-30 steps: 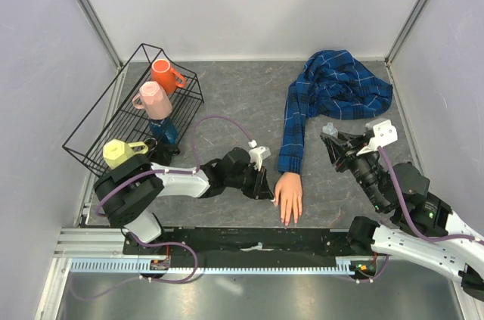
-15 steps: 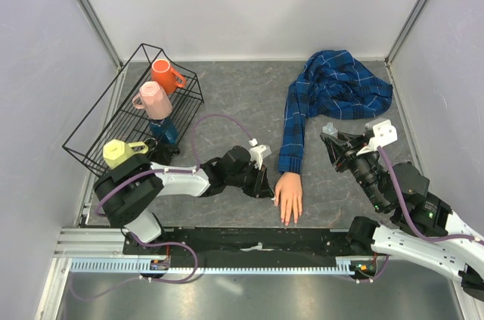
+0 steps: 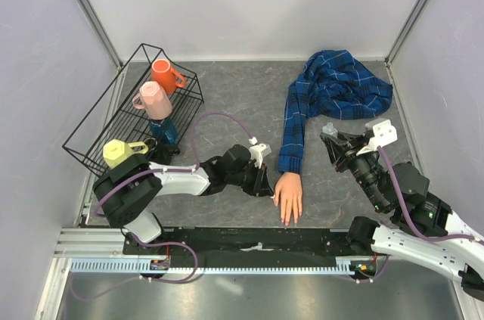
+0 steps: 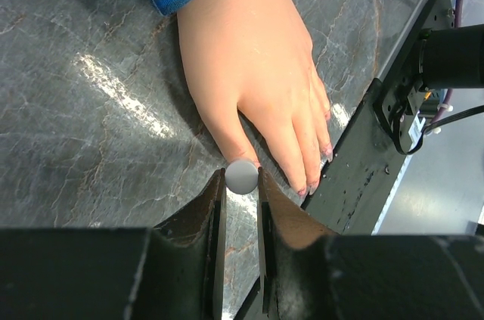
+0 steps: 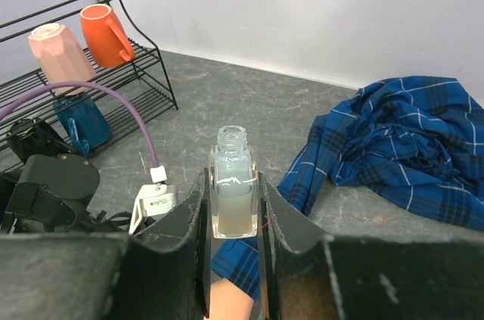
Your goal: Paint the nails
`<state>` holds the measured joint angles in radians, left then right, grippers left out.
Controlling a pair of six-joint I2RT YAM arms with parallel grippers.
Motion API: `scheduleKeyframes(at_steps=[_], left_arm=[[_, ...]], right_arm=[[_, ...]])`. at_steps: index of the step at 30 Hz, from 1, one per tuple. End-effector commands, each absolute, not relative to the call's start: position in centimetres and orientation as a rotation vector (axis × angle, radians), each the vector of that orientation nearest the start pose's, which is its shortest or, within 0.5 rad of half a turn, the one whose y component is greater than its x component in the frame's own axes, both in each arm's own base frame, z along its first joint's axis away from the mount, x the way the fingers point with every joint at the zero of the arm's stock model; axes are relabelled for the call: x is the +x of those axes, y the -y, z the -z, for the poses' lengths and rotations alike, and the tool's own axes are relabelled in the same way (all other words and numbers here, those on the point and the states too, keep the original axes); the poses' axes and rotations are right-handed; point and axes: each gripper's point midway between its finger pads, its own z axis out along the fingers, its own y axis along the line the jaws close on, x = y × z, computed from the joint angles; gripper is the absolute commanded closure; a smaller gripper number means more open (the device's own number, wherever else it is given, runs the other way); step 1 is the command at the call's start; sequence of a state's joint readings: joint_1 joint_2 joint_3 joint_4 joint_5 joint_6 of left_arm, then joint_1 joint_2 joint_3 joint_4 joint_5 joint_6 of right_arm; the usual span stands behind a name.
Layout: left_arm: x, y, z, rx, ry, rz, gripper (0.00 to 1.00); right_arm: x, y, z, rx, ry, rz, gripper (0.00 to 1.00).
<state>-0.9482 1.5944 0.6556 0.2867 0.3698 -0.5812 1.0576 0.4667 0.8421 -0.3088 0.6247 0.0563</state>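
The pale peach mannequin hand (image 3: pixel 288 195) lies palm down near the table's front edge, in a blue plaid sleeve (image 3: pixel 333 85). In the left wrist view the hand (image 4: pixel 257 70) shows small nails at its fingertips (image 4: pixel 310 190), with pinkish marks on them. My left gripper (image 3: pixel 265 184) is shut on a round grey-white cap (image 4: pixel 242 176), held right at the thumb's tip, which it covers. My right gripper (image 3: pixel 333 141) is raised to the right of the sleeve and is shut on a small clear uncapped bottle (image 5: pixel 233 191) holding pale liquid.
A black wire rack (image 3: pixel 98 119) stands at the back left with an orange mug (image 3: pixel 165 75), a pink mug (image 3: pixel 153 100) and a yellow mug (image 3: pixel 121 153). A black rail (image 3: pixel 257 240) runs along the front edge just below the fingertips.
My left gripper has shifted very slightly beside the hand, still holding the cap at the thumb. The right arm and the bottle have not moved.
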Motion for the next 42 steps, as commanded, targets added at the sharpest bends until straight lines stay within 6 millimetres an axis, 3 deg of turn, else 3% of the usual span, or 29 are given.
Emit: scheduleKeyframes(at_steps=[1,23,42], left_arm=[[16.9,36.8,-7.2,0.702,-2.267,1.168,0.98],[16.9,36.9,-7.6,0.714,-2.252,1.178,0.98],[15.1,37.3,-7.8,0.708,-2.266,1.241,0.98]], right_arm=[[19.1,-13.7,-35.5,-0.252,-1.497,-0.442,1.0],[19.1,-13.8,-35.4,-0.253,-1.5,-0.44,1.0],[19.0,-13.7,-35.6,-0.249,-1.494,-0.451,1.0]])
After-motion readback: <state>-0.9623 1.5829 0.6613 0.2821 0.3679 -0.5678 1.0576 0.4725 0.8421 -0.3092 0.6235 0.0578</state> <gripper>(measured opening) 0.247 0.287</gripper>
